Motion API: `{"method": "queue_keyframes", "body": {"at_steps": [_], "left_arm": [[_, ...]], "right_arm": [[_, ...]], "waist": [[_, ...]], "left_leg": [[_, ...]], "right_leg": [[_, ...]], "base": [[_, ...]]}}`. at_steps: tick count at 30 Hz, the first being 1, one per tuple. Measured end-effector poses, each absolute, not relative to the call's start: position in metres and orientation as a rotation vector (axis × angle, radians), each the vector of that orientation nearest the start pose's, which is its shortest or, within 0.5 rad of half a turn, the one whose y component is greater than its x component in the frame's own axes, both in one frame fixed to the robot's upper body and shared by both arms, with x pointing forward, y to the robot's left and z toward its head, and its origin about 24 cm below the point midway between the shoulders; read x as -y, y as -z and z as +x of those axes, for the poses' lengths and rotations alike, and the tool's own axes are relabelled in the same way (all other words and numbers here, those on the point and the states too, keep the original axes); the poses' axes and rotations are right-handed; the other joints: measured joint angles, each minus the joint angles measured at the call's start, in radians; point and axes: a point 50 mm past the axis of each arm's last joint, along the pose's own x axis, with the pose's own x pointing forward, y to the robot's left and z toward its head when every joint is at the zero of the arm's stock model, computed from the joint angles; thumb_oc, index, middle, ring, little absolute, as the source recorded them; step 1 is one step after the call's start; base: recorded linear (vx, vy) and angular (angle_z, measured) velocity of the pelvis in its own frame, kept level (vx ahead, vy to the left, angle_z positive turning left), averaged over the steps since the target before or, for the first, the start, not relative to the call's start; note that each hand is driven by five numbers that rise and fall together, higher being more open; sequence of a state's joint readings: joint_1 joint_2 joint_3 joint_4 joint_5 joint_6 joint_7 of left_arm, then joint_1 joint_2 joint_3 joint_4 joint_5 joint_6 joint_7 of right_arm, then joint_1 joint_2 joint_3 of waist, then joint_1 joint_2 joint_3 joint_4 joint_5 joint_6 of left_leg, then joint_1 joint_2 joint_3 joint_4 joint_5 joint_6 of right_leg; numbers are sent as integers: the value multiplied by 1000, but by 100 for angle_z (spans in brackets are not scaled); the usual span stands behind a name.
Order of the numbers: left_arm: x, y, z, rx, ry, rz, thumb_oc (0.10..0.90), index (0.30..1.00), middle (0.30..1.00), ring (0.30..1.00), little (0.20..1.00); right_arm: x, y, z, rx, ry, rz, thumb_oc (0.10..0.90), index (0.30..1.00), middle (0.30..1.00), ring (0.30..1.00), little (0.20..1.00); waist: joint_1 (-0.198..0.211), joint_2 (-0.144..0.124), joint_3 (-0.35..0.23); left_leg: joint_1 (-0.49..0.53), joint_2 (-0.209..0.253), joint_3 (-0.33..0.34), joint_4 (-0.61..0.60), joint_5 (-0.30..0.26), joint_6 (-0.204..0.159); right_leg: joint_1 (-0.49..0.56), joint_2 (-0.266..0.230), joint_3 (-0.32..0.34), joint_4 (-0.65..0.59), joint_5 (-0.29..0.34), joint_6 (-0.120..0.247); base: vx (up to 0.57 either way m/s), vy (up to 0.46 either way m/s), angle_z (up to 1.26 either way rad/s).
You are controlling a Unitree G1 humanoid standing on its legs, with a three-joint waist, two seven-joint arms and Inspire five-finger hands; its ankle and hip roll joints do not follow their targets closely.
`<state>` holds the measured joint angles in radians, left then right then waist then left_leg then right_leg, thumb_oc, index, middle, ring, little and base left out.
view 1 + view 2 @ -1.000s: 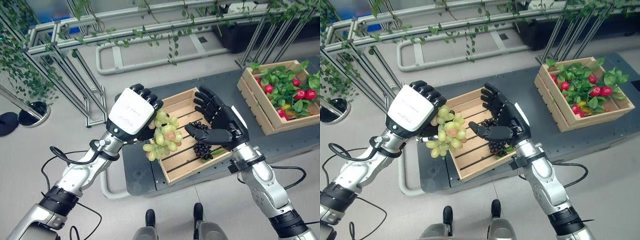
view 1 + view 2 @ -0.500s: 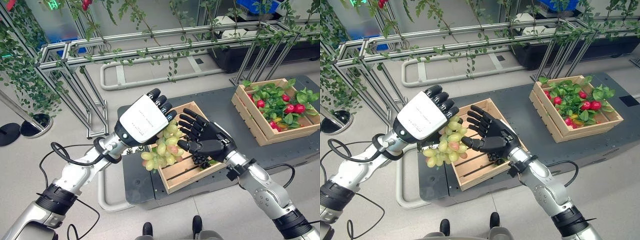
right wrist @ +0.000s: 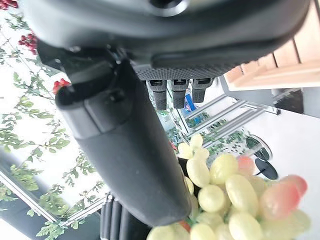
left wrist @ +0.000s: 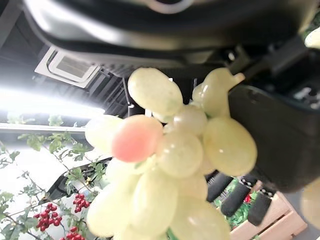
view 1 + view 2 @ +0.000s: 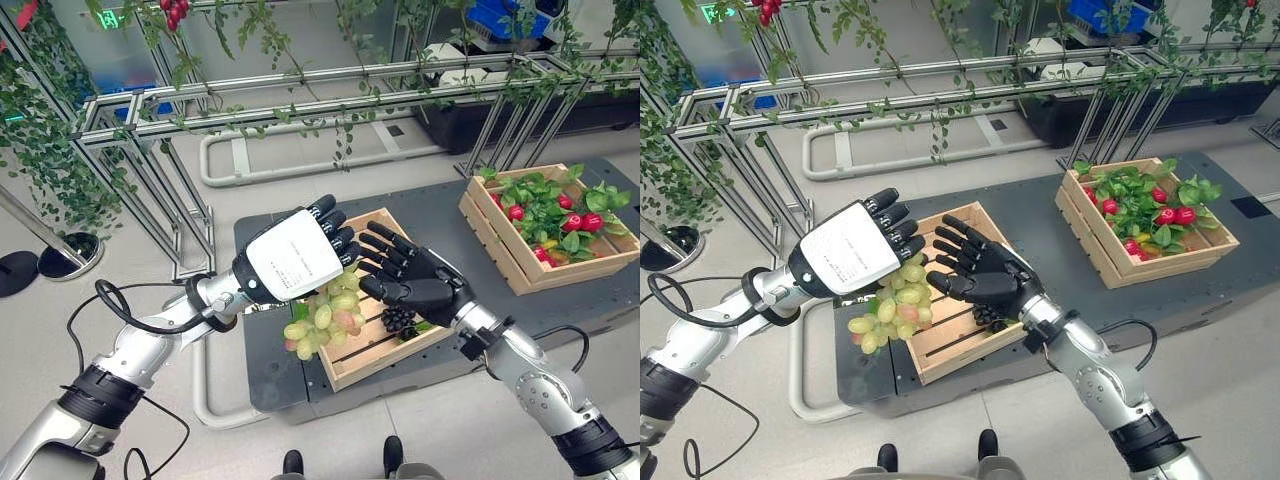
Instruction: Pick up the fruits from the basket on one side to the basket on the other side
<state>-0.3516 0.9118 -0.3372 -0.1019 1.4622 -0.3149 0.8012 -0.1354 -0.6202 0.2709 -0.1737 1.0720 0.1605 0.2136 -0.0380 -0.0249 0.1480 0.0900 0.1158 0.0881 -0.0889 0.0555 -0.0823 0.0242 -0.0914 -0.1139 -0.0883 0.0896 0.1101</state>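
Left eye view: left hand (image 5: pixel 290 255) pinches green grape bunch (image 5: pixel 325 315) above slatted crate (image 5: pixel 385 340). Right hand (image 5: pixel 415 285) spread, just beside the bunch.

A mock greenhouse lab: aluminium frames (image 5: pixel 150 160) hung with trailing vines (image 5: pixel 40 150), wooden crates (image 5: pixel 545 225) on a grey platform (image 5: pixel 440 215).

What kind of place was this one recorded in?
Likely an indoor mock greenhouse or robot test bay: vines draped over metal frames, and fruit crates set on a low grey platform on a smooth floor.
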Motion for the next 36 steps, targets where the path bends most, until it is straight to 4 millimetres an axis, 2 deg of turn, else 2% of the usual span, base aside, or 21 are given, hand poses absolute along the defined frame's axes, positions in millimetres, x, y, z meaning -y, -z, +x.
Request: {"method": "queue_keyframes", "body": {"at_steps": [8,18,22,26,33,36], "left_arm": [[-174,-166,257,1541,44,1900,400,300,300,300,300],[-178,-180,258,1548,-57,1908,400,300,300,300,300],[-179,-181,258,1542,-83,1908,400,300,300,300,300],[-177,-183,256,1558,-88,1899,400,300,300,300,300],[-173,-186,254,1582,-94,1883,400,300,300,300,300],[-173,-186,254,1583,-94,1882,400,300,300,300,300]], "right_arm": [[172,-109,262,-32,-572,426,800,900,900,900,900],[176,-100,262,-63,-561,418,800,900,900,900,900],[178,-91,260,-88,-578,395,800,900,900,900,900],[176,-84,259,-103,-629,416,800,900,900,900,900],[160,-78,249,-133,-849,421,800,900,900,900,900],[157,-72,247,-158,-871,409,800,900,900,900,900]], "waist": [[0,-4,-30],[-1,-8,-44],[0,-12,-46],[2,-12,-47],[2,-12,-56],[2,-12,-72]], "left_leg": [[1,-1,2,0,-1,2],[0,0,2,0,-1,2],[0,0,2,0,-1,2],[1,0,2,0,-1,1],[3,0,1,0,-1,1],[3,0,1,0,-1,1]], "right_leg": [[0,0,0,0,0,0],[0,-1,1,0,0,0],[0,-2,0,0,0,0],[1,-2,0,0,0,0],[3,-1,-1,0,0,0],[3,-1,-1,0,-1,0]], "base": [[0,0,0],[0,0,0],[0,0,0],[0,0,0],[0,0,0],[0,0,0]]}}
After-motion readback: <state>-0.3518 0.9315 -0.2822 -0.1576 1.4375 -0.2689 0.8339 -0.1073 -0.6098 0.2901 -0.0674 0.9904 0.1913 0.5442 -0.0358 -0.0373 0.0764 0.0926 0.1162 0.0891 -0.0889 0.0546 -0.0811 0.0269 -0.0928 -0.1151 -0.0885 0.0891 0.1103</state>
